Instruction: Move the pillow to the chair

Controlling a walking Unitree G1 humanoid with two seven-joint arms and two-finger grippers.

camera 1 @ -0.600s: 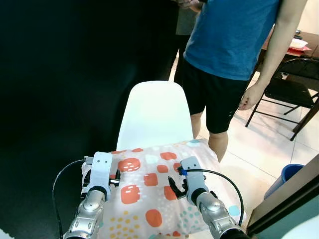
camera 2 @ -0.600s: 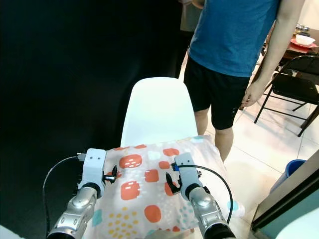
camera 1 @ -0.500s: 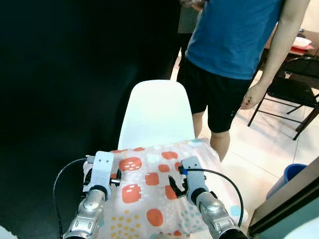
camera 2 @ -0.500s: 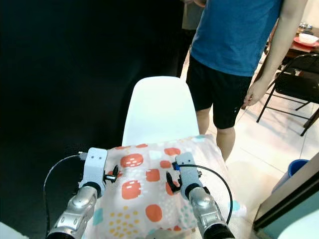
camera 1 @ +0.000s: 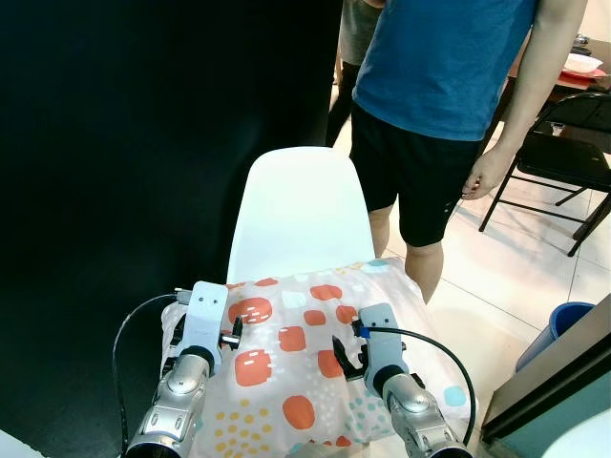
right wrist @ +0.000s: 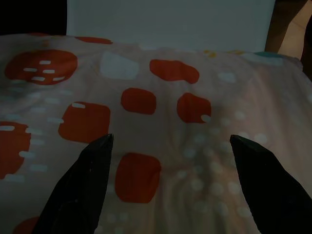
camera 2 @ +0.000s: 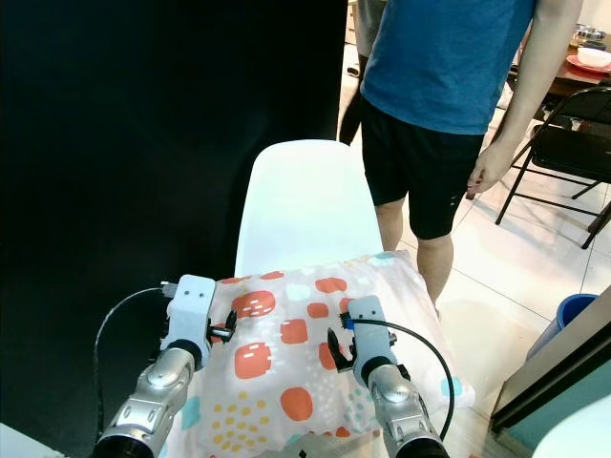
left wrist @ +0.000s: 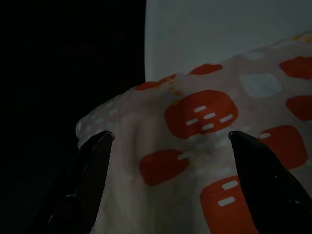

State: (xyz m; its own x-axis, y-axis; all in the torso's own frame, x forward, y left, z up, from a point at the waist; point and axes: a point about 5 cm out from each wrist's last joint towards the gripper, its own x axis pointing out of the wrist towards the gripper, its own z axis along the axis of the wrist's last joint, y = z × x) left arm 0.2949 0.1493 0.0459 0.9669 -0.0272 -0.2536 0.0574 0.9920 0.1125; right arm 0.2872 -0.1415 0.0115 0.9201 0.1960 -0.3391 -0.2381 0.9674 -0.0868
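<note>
Left gripper and right gripper both spread wide.

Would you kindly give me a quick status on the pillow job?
Left hand and right hand open above the pillow. Pillow resting on white chair. Person standing close behind the chair, right side.

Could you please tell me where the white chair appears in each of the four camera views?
Left eye: white chair at centre, behind the pillow.
Right eye: centre, its back rising above the pillow.
Left wrist: pale surface along the upper right, beyond the pillow.
Right wrist: pale band across the top edge.
Shared landmark: the pillow's orange patches.
</note>
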